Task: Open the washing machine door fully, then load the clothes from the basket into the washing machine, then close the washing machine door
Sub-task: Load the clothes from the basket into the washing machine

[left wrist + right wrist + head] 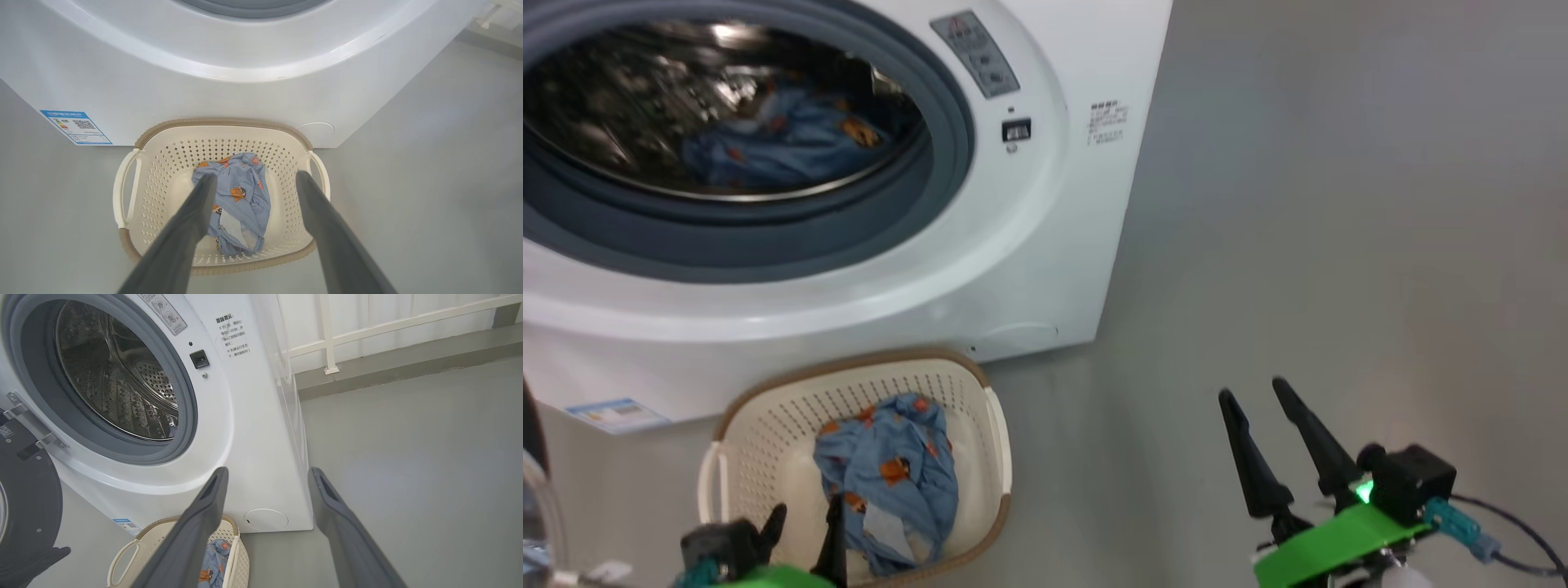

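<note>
The left end effector (255,176) hangs over the basket (220,122), its 2 fingers spread wide and empty. The clothes (241,200) lie straight beyond it, in the gap between the fingers at the centre of the left wrist view. That crumpled blue heap runs from the middle to lower centre of that frame, roughly in line with the fingers, so a straight reach down looks like what the pick calls for. The right end effector (1251,389), also spread and empty, sits at the lower right of the head view over bare floor (1339,245), well apart from the basket, so the left arm is plainly nearer. The basket stands on the floor just below the washer (1029,269). 1 more blue garment (784,147) lies in the drum (645,98) at upper left. The door (28,506) is swung open but cut off at the left edge of the right wrist view. The head view is blurred, and whether anything lies under the heap can't be told.
</note>
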### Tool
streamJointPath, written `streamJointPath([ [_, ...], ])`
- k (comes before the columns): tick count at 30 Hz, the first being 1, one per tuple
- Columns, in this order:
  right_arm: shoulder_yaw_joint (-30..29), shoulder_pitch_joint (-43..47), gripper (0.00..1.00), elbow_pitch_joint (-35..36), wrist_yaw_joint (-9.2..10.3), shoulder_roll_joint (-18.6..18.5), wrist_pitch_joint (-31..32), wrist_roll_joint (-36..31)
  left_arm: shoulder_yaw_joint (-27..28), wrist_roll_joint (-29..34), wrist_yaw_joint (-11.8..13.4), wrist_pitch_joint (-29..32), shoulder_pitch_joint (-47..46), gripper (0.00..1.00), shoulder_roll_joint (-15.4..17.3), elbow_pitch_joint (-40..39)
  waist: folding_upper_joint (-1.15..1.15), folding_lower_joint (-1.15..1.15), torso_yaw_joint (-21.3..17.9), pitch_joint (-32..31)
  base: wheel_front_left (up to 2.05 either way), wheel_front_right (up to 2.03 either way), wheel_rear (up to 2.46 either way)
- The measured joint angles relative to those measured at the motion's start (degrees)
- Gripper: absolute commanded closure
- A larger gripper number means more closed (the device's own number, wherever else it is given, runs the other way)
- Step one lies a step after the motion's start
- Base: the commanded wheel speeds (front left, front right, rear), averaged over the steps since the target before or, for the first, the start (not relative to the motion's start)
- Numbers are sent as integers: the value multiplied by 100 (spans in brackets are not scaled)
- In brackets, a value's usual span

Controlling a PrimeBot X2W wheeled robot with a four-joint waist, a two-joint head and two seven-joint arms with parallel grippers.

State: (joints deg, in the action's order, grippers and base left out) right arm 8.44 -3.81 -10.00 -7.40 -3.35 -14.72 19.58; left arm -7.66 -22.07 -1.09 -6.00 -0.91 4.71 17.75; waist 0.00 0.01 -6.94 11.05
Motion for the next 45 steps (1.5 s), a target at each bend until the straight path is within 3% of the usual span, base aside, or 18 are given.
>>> streamJointPath([
  [5, 56, -449, 0, 69, 0, 16, 0, 11, -138, 77, -141, 314, -684, 0, 203, 601, 0, 0, -79, 527, 0, 0, 0],
  [16, 221, -1113, 0, 216, 0, 18, 0, 137, 94, -431, -417, 706, -2104, 0, 377, 2146, 0, 0, -327, 1662, 0, 0, 0],
  [35, 289, -1546, 0, 487, 0, 20, -1, 45, 443, -862, -474, 824, -4220, 0, 622, 4442, 0, -1, -771, 3213, 0, 0, 0],
  [45, 170, -1657, 0, 684, 0, 26, -1, 12, 489, -903, -475, 698, -4997, 0, 829, 5045, 0, -1, -896, 3808, 0, 0, 0],
])
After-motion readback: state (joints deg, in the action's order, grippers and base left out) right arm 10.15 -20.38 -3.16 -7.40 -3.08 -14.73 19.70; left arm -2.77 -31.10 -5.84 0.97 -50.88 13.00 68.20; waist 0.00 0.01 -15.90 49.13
